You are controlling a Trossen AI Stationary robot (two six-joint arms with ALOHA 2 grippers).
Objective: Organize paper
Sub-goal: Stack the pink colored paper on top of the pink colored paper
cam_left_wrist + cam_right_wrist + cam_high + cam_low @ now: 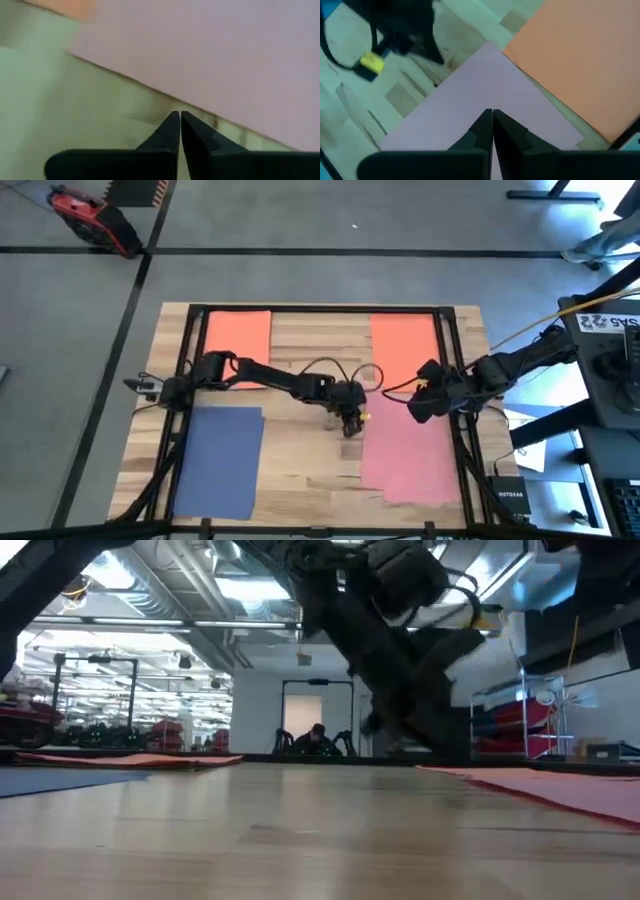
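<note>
Table: pale wooden tabletop, carrying sheets of paper in four groups, the pink ones overlapping.
Orange sheet, far left: orange sheet lay flat at the table's far left corner.
Orange sheet, far right: second orange sheet lay flat at the far right; its near end met the far end of the pink sheets.
Blue sheet: blue sheet lay flat at the near left, well apart from the pink ones.
Pink sheets: pink sheets lay flat at the near right, slightly askew to the table edge.
Left gripper: left gripper was reached across to the table's middle, down low just beside the pink sheets' left edge; fingers pressed together with nothing between them, tips over bare wood in its wrist view.
Right gripper: right gripper hung over the far corner of the pink sheets where they met the orange one; fingers pressed together, empty, above pink paper.
Step in hand: judged to be the approach to the pink sheets, both arms gathered at their far end; no sheet was yet gripped or lifted.
Next move calls for: probably pressing or nudging an edge to raise it off the wood, since a flat thin sheet offers no purchase; fingers would have to part first.
Progress: judged early; the pink sheets lay overlapped, slightly offset.
</note>
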